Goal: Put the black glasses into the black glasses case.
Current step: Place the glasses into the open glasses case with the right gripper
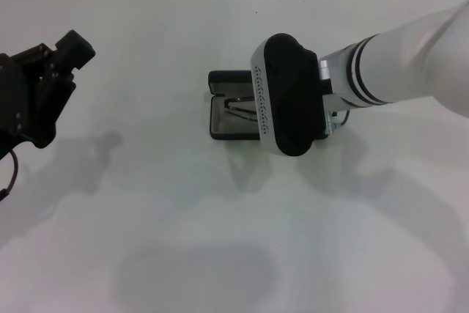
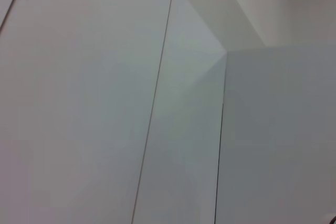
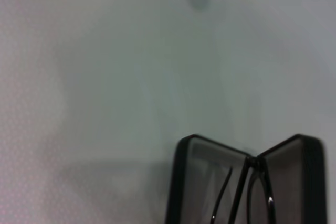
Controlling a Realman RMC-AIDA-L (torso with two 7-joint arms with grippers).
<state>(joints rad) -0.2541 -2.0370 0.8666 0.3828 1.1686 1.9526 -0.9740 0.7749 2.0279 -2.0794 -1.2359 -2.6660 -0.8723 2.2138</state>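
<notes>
White table, head view. The black glasses case lies open around the middle of the table, lid up on the far side, dark grey lining showing. Its right part is hidden under the right arm's wrist unit. The black glasses sit inside the case; only a bit of thin frame and temple shows at the edge of the arm.

The right wrist view shows the case open like a book, hinge in the middle, with the glasses inside: thin temple arms and part of a rim, lying across the hinge area. No lettering or brand can be read on the case in any view.

The right gripper is directly over the case, hidden below its own wrist housing; whether its jaws are spread or pressed together, cannot tell.

The left gripper is at the left edge, raised, well apart from the case, holding nothing visible; its jaws also can't be judged. The left wrist view shows only plain white panels with thin seams.
</notes>
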